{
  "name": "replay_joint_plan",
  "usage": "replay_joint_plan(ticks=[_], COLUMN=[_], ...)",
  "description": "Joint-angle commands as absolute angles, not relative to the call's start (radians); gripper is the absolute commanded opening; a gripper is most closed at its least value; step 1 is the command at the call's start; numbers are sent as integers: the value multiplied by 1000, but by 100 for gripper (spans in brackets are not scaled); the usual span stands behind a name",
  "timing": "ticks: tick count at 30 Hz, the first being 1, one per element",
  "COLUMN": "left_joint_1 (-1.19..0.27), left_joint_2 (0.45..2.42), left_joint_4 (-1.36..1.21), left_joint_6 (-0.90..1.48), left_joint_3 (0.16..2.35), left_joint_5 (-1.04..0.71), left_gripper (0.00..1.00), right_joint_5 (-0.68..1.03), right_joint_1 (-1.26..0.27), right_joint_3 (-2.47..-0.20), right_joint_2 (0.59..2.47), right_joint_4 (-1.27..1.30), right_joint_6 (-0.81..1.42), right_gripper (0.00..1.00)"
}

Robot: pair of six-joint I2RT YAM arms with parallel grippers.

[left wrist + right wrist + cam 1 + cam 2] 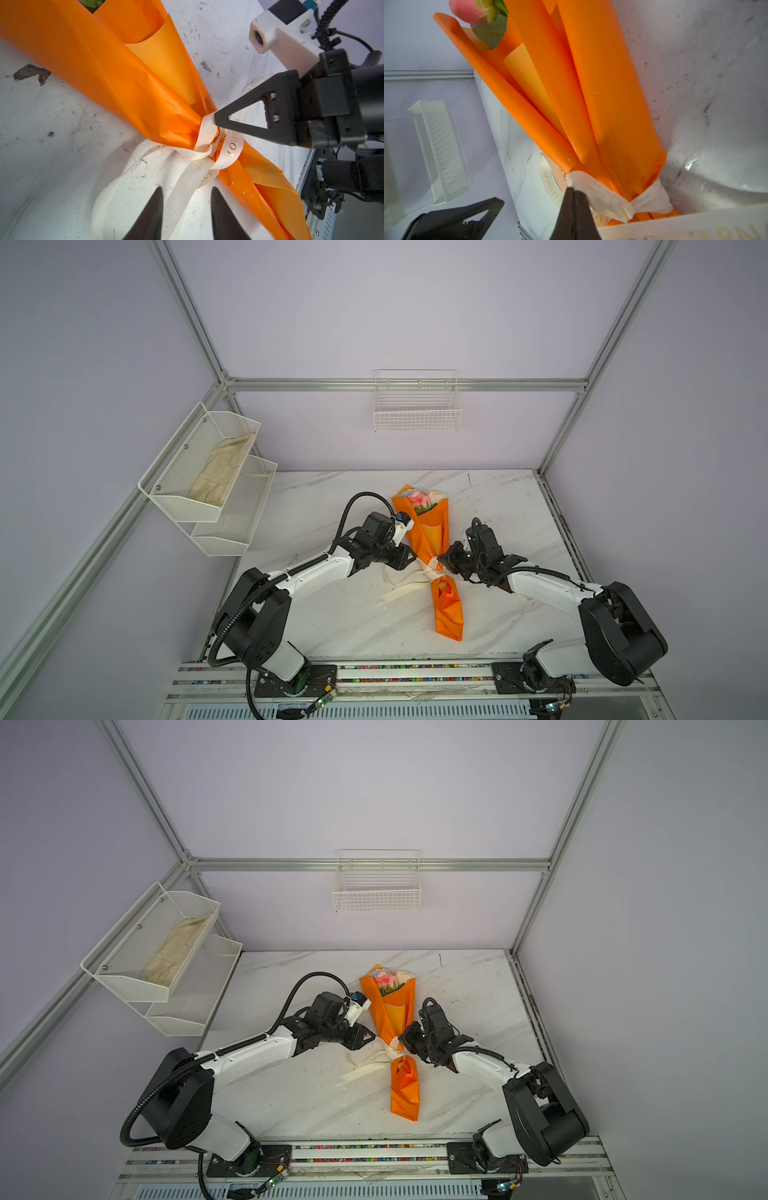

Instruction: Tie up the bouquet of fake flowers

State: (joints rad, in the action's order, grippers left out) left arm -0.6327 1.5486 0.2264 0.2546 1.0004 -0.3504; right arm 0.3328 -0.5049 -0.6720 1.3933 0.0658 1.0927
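Partly, right hand [216, 121] hides the bouquet [104, 68]'s ribbon [232, 147].

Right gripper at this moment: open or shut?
Shut. In the right wrist view the right gripper has its fingertips pressed together, pinching a fold of the cream ribbon at the bouquet's waist.

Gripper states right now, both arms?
Left gripper: open, ribbon lying loose below its fingers.
Right gripper: shut on the ribbon.
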Motion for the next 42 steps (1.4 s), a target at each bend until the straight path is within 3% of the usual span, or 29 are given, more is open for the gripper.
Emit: replay_joint_plan(ticks=[1, 8, 14, 25, 30, 42], left_joint_1=[-632, -632, -632, -658, -666, -667], left_joint_2=[1531, 1535, 1564, 1678, 1705, 1806], left_joint_4=[183, 138, 52, 41, -10, 31], left_joint_6=[271, 252, 220, -195, -258, -249], left_joint_3=[1019, 1012, 1019, 1106, 1125, 1222], left_joint_5=[-373, -420, -480, -524, -490, -550], left_gripper=[38, 39, 47, 55, 59, 55], right_joint_5=[310, 315, 357, 380, 380, 359], right_joint_1=[-509, -510, -510, -508, -506, -507], right_joint_3=[-647, -593, -517, -513, -505, -503], right_joint_2=[1312, 1226, 1222, 1238, 1242, 1238], right_joint_4=[142, 218, 335, 373, 374, 337], right_joint_6=[1134, 1197, 1285, 1278, 1278, 1274], right_gripper=[0, 0, 0, 0, 0, 2])
